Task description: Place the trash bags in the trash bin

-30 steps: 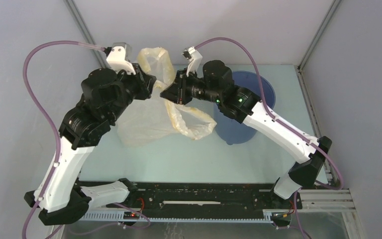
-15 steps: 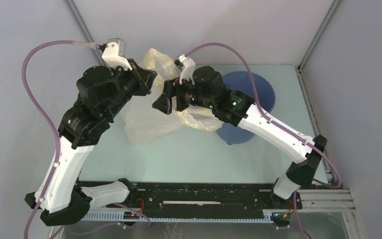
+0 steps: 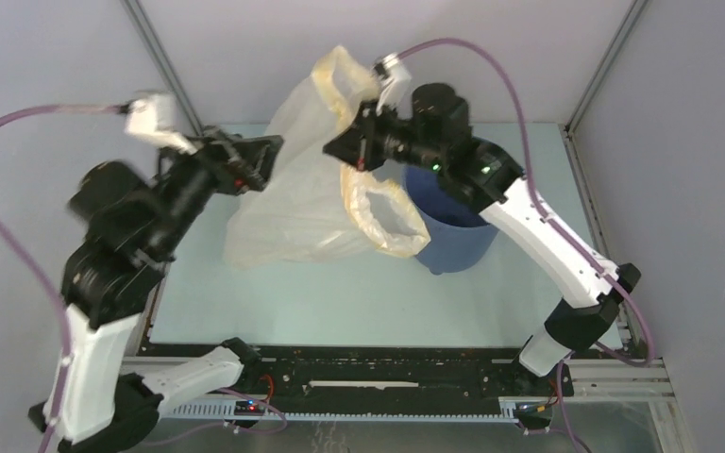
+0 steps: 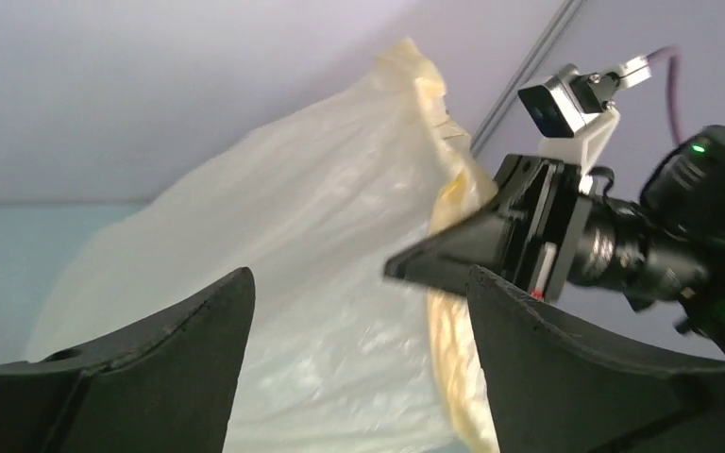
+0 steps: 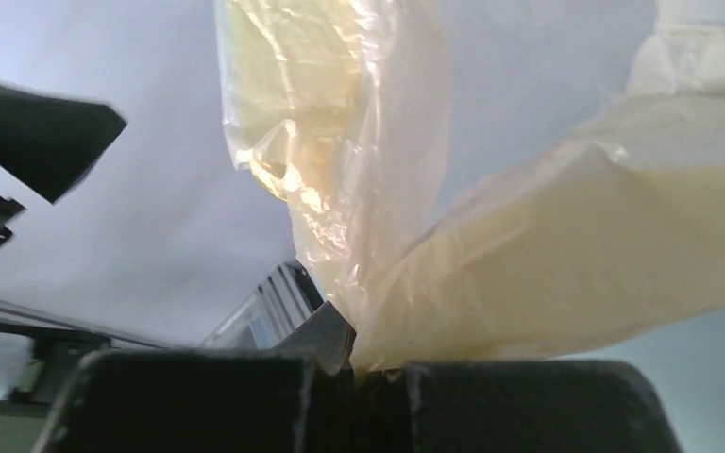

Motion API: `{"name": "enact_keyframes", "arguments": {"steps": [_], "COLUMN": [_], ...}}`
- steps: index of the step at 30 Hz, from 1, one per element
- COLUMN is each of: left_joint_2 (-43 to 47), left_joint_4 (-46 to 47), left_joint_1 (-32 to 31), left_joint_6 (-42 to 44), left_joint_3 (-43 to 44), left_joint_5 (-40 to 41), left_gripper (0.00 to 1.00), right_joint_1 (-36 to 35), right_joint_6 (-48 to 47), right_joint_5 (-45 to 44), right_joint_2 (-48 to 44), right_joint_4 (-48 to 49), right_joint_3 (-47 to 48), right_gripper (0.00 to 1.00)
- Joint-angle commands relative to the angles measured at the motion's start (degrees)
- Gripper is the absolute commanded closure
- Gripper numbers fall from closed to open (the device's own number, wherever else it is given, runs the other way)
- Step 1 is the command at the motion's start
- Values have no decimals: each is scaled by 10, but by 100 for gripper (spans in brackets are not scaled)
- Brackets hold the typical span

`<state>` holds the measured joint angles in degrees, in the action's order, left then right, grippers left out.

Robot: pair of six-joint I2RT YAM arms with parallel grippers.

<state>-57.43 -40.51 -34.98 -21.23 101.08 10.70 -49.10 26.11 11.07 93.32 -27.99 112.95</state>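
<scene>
Right pincer (image 3: 345, 151) clamps trash bag (image 3: 293, 203) beside trash bin (image 3: 463, 243); left pincer (image 4: 359, 283) spread.

table (image 3: 340, 293): we see a pale blue-green top, smooth, filling the middle of the top view.
walls (image 3: 47, 57): we see plain grey panels at the left, back and right.
posts (image 3: 156, 57): we count two slim metal ones, one at each back corner.
rail (image 3: 387, 368): black, along the table's near edge.
duct (image 3: 340, 408): white, slotted, just in front of the rail.
</scene>
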Motion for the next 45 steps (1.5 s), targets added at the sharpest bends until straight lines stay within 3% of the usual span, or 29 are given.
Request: {"name": "enact_keyframes", "arguments": {"steps": [1,3,8,13,17,23,27,35,41,45], "left_joint_2": [91,110,119,93,70,37,20,-5,-63,-117], "left_joint_4": [72,79,87,88,89,96,101,122,167,213], "left_joint_1": [4,4,4,4,4,4,4,4,4,4], "left_joint_6": [5,-3,-21,-33,-44,-52,-59,-84,-108,-137], "left_joint_3": [-31,-51,-74,-69,-72,-71,-69,-90,-77,-57], "left_joint_5": [44,68,87,65,38,6,-13,-69,-139,-190], "left_gripper": [12,11,11,11,11,12,12,12,14,17], "right_joint_1": [73,116,188,280,361,381,380,379,379,379], "right_joint_6": [25,22,-41,-140,-209,-346,-384,-268,-205,-157], "right_joint_5": [125,181,204,172,210,214,220,374,374,393], "right_joint_2": [-56,-66,-121,-218,-289,-351,-376,-375,-395,-435], "right_joint_4": [17,7,-33,-81,-98,-205,-258,-311,-404,-378], "right_joint_3": [76,109,157,129,74,36,8,-4,-11,-34], "right_gripper": [100,100,100,100,100,100,100,100,100,100]}}
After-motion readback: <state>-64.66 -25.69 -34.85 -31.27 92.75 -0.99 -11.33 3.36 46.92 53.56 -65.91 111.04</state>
